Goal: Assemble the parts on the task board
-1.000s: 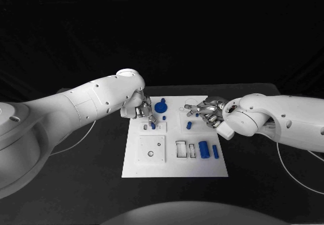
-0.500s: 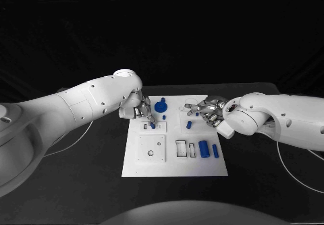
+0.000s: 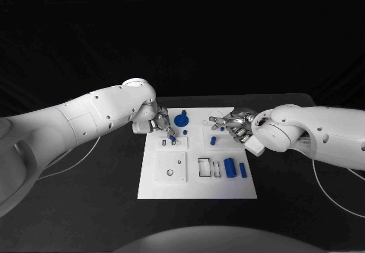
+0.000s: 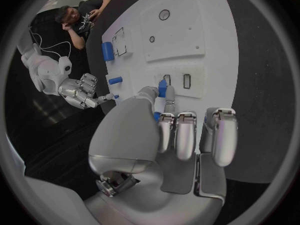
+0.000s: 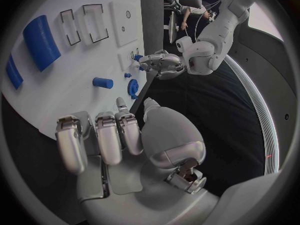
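The left hand (image 4: 164, 135) pinched a small blue peg (image 4: 162, 88) just above the paired slots at the far left of the task board (image 3: 196, 190), apparently about to seat it, while the right hand (image 3: 236, 128) hovered empty, fingers apart, far right.

Small blue parts (image 3: 229, 167) on white task board (image 3: 196, 190)
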